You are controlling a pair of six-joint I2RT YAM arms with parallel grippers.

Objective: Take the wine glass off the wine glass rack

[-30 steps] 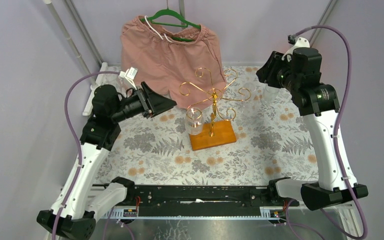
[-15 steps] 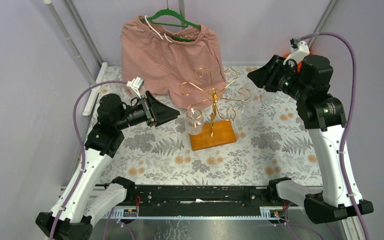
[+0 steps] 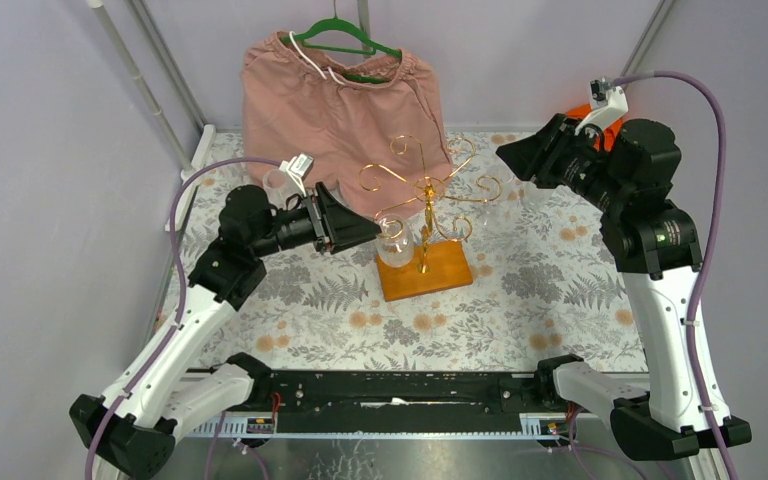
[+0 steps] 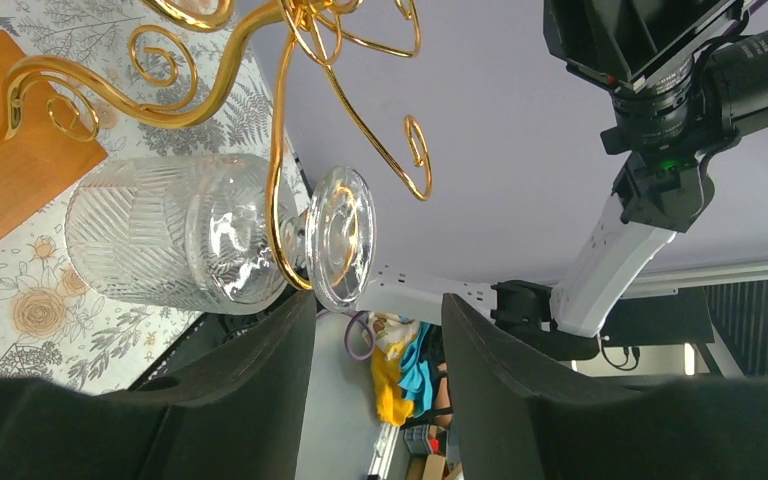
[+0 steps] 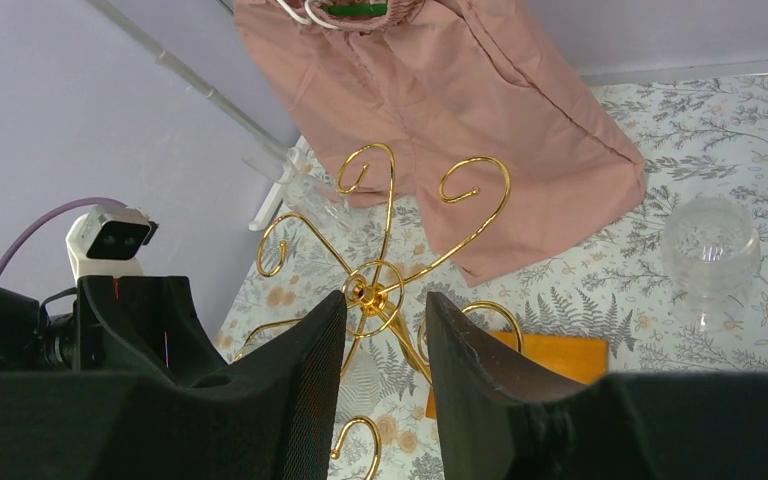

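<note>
Gold wire is doing the work here: the wine glass point(image 4: 190, 235) hangs upside down on the wine glass rack point(image 3: 428, 195), its foot hooked over a scroll arm on the side facing the left arm. The left hand point(image 4: 377, 305) sits just beside that foot, fingers spread, gripping nothing (lined up for the stem, I'd guess). The right hand point(image 5: 385, 300) hovers above the rack, also spread and empty, maybe to steady it.

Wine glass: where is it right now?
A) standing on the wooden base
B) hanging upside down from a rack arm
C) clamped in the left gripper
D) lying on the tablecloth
B: the wine glass hangs foot-up on a gold arm of the rack, the left gripper open beside it.
</note>
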